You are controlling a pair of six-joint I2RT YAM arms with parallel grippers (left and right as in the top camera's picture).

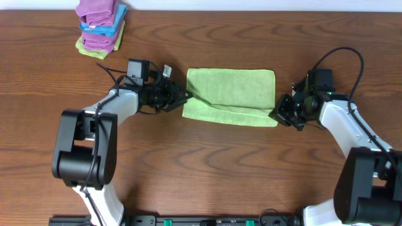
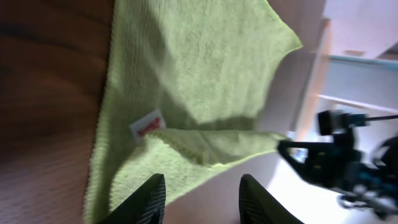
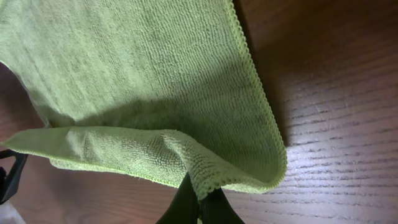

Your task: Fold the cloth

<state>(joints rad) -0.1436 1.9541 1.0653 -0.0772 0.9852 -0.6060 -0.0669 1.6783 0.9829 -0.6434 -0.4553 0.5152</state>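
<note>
Two fingers of my right gripper (image 3: 199,204) pinch a raised fold at the right end of the green cloth (image 3: 124,68). My left gripper (image 2: 202,186) stands with fingers apart at the cloth's left end, clamping nothing. The cloth lies in the middle of the bench (image 1: 207,169), nearer the far edge, its near hem partly doubled over; a stack of folded cloths (image 1: 100,28) sits in the far left corner.
</note>
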